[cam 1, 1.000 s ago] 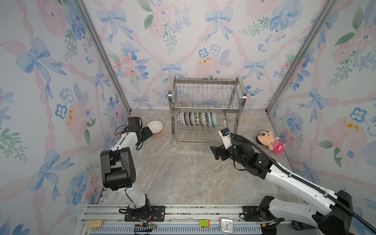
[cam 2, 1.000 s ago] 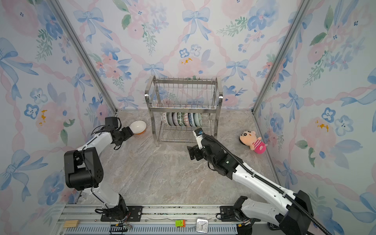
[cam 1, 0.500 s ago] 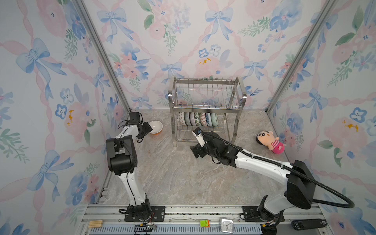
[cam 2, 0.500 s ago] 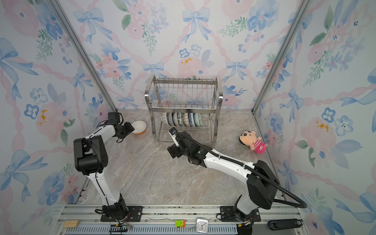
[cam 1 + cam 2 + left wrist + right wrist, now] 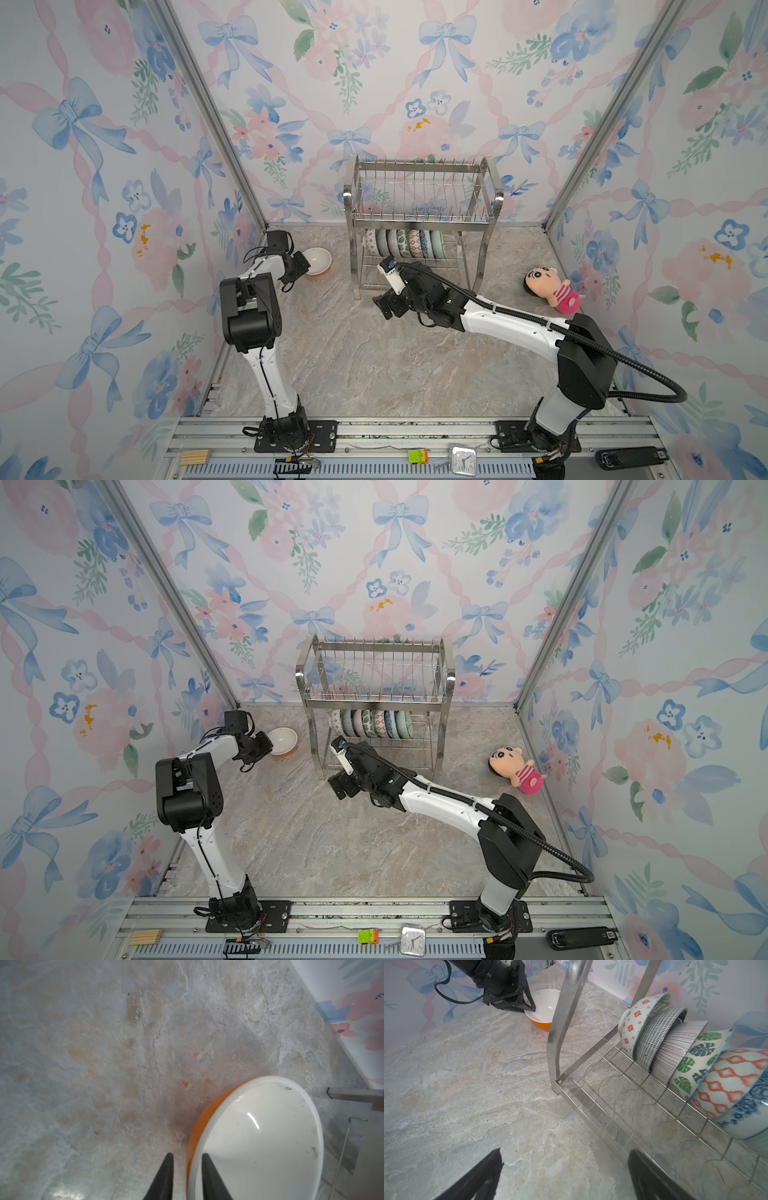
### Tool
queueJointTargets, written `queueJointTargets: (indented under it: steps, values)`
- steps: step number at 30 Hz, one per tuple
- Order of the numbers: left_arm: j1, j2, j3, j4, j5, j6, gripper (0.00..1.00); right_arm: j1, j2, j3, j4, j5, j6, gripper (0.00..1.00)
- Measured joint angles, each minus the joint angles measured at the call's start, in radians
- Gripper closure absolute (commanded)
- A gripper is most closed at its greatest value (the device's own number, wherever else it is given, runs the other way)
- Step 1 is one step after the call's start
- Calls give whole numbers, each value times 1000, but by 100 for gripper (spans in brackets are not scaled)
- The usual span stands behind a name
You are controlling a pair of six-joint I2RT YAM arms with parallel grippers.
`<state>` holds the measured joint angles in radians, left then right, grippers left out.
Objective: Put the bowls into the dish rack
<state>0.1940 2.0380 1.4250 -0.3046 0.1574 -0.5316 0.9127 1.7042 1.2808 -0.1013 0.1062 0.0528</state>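
Note:
An orange-and-white bowl [image 5: 318,259] [image 5: 284,739] stands upright on the stone floor left of the dish rack [image 5: 419,220] [image 5: 374,704]. My left gripper [image 5: 305,266] [image 5: 186,1154] is closing on the bowl [image 5: 259,1136] at its near rim, one finger inside and one outside. Several patterned bowls [image 5: 405,243] [image 5: 675,1049] stand on edge in a row on the rack's lower tier; the upper tier holds nothing. My right gripper [image 5: 380,305] [image 5: 565,1150] hangs open and empty over the floor by the rack's front left leg [image 5: 566,1001].
A pink plush doll [image 5: 550,286] lies on the floor right of the rack. Flowered walls close in the left, back and right sides. On the front rail lie wooden sticks [image 5: 194,457], a green-orange block [image 5: 417,456] and a small clock [image 5: 462,459].
The left gripper's jaws have partly closed from wide open around the bowl's rim. The right arm has swung left from the middle of the floor to the rack's front left corner.

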Motion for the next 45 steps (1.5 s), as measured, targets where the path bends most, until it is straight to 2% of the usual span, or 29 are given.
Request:
queueJointTargets:
  steps: [4,9,20,24,27,32,39,45]
  values:
    - [-1,3,0,-4,-2,9,100,0,0,0,0,-2,8,4]
    - [-5,-53,-63,-24,-6,16,100,-16,-16,-13,0,-3,19,3]
    - [-74,-521,-409,-172,-25,53,100,-100,-182,-95,-4,-2,33,4]
    - [-122,-639,-488,-195,-26,52,100,-126,-224,-124,-7,-2,34,3]
    - [-234,-692,-550,-200,-5,25,100,-142,-245,-137,-14,-2,34,3]
    - [-527,-686,-556,-216,6,-40,100,-170,-299,-178,-29,-5,34,4]
    - [-711,-605,-512,-180,-24,-110,100,-229,-423,-254,-64,-3,46,3]
    - [-824,-452,-422,-150,-48,-140,100,-305,-500,-310,-83,-14,74,3]
